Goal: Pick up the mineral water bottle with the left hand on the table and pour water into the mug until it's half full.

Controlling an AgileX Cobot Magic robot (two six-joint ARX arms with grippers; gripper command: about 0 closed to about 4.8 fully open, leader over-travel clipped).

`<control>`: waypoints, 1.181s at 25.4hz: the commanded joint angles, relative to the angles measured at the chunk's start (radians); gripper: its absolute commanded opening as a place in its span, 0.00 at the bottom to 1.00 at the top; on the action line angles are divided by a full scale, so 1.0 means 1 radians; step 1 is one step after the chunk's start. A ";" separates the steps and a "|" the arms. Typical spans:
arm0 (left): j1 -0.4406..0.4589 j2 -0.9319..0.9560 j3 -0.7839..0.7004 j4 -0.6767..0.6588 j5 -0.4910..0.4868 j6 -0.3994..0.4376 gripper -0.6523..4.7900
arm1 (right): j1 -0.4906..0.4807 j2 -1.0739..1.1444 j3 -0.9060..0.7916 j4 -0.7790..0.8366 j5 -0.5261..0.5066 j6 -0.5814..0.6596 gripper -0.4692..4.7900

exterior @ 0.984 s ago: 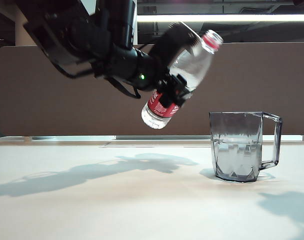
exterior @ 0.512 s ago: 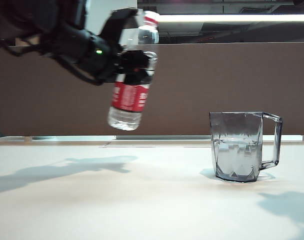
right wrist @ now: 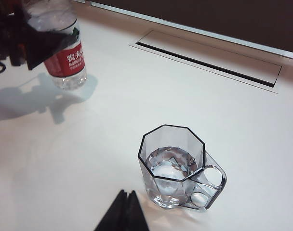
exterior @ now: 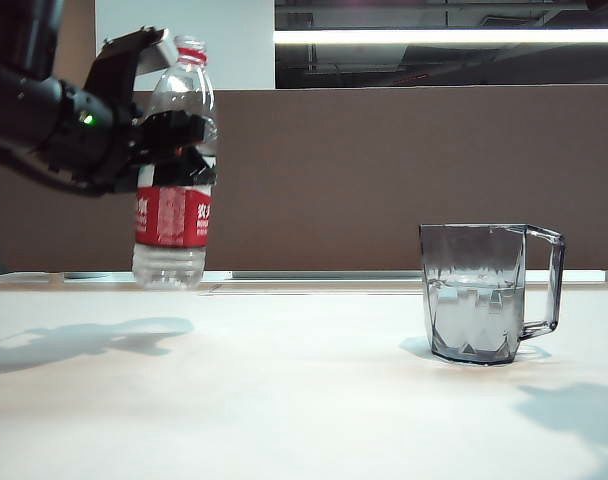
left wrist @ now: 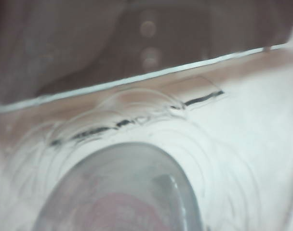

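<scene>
At the left of the exterior view, above the white worktop (exterior: 304, 400): left claw (exterior: 169, 135) clenched on the water bottle (exterior: 172, 200), gripping just above the red-and-white label. Bottle upright, uncapped, a little water in its base, hanging clear of the surface. From the left wrist, only a blurred close look at the clear bottle (left wrist: 122, 187).

Well apart to the right, standing on the worktop: smoky grey mug (exterior: 484, 292), handle turned away from the bottle, water in its lower half. From the right wrist, same mug (right wrist: 178, 166) seen from above.

Right claw (right wrist: 122, 214) near the mug, black tips pressed together, gripping nothing.

Worktop matte, pale, with soft arm shadows. A long dark slot (right wrist: 206, 60) set into its far edge. Behind, a brown partition panel (exterior: 404, 180); above that, a bright ceiling light strip (exterior: 444, 36).
</scene>
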 commanded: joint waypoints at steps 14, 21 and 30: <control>-0.001 0.061 -0.175 0.264 0.005 -0.058 0.51 | 0.001 -0.003 0.008 0.017 -0.001 0.000 0.09; -0.002 0.099 -0.178 0.244 0.005 -0.055 0.51 | 0.001 -0.003 0.008 0.017 -0.002 0.000 0.09; -0.002 0.099 -0.178 0.249 0.005 -0.037 0.52 | 0.001 -0.002 0.008 0.017 -0.002 0.000 0.09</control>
